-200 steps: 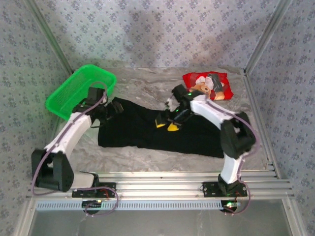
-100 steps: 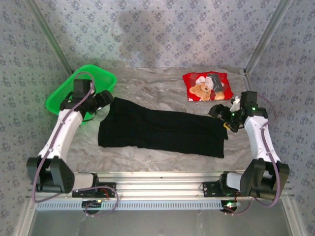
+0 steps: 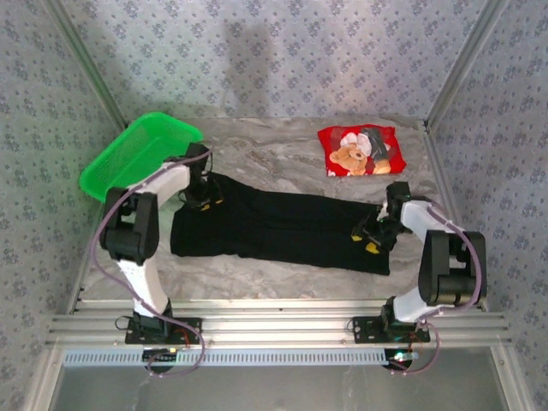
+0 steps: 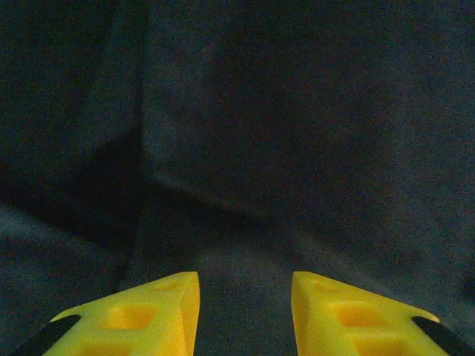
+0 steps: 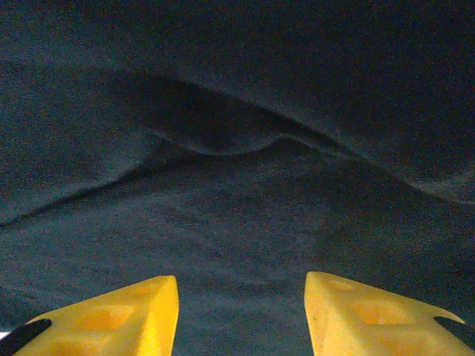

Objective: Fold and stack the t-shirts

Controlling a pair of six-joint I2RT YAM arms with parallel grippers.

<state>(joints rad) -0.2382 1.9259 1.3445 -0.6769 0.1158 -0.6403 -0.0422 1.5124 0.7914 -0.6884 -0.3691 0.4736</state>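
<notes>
Black tee [image 3: 282, 227] is laid flat on the table [image 3: 274, 158] as a long band. Its left end is just beside the basket [image 3: 128, 163], and the rest is stretched away to the basket's right. Red tee [image 3: 358, 150] is folded to a small square, well to the right of the basket at about the same depth, apart from the black tee. Left fingers [image 4: 148, 319] are set on the band's end nearest the basket. Right fingers [image 5: 119, 322] are set on the end farthest from it. Both pairs are seen parted by a moderate gap, with creased black cloth showing in and beyond the gap. No cloth is pinched yet.
</notes>
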